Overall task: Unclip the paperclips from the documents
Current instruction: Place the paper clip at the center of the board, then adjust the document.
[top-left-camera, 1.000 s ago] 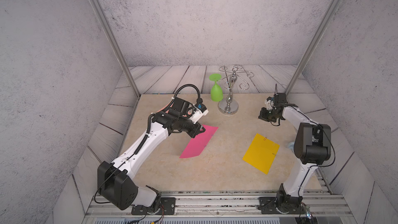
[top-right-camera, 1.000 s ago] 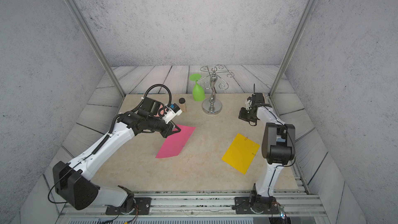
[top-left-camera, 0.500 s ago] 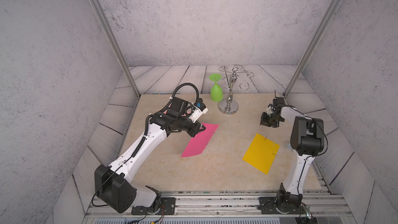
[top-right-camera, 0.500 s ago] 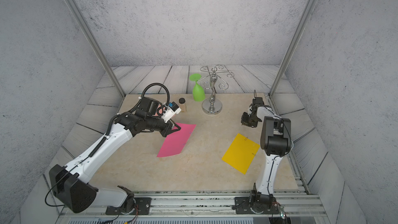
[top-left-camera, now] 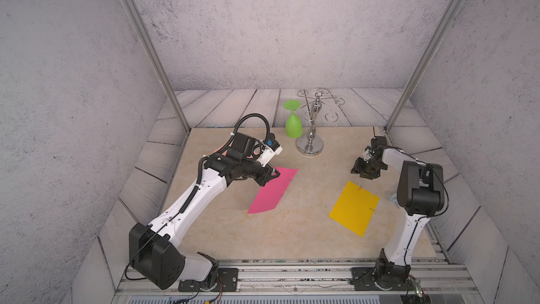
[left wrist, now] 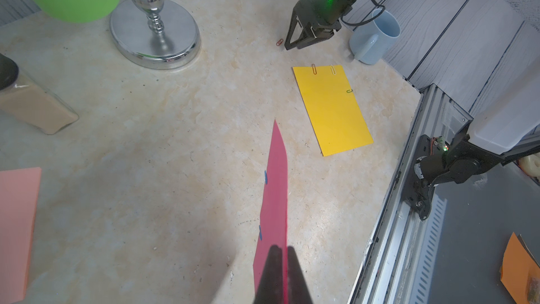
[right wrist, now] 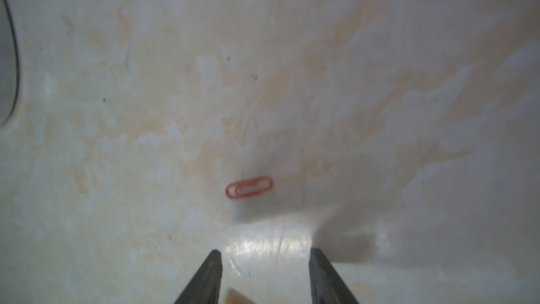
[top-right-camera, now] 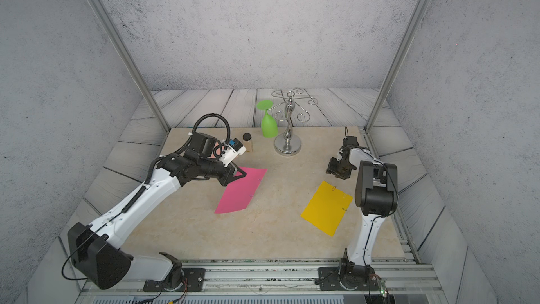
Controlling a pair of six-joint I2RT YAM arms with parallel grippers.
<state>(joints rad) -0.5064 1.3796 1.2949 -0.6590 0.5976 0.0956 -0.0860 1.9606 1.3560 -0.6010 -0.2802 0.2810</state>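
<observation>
Roughly, on the table (top-left-camera: 292,238) the magenta sheet (top-left-camera: 271,191) is held lifted by one end, the yellow sheet (top-left-camera: 354,208) lies flat & only part of the salmon sheet (left wrist: 16,229) is shown. The left gripper (left wrist: 282,250) is clamped on the magenta sheet; the right gripper (right wrist: 265,250) is seen w/ jaws parted, empty. One red paperclip (right wrist: 249,187) lies loose just ahead of them, so one removal is judged done, w/ two blue paperclips (left wrist: 266,177) (magenta) & three paperclips (left wrist: 314,69) (yellow) left.

left pincer (top-left-camera: 272,175): clamps magenta sheet (top-left-camera: 271,193) corner | right pincer (top-left-camera: 361,172): near yellow sheet (top-left-camera: 354,209)
</observation>
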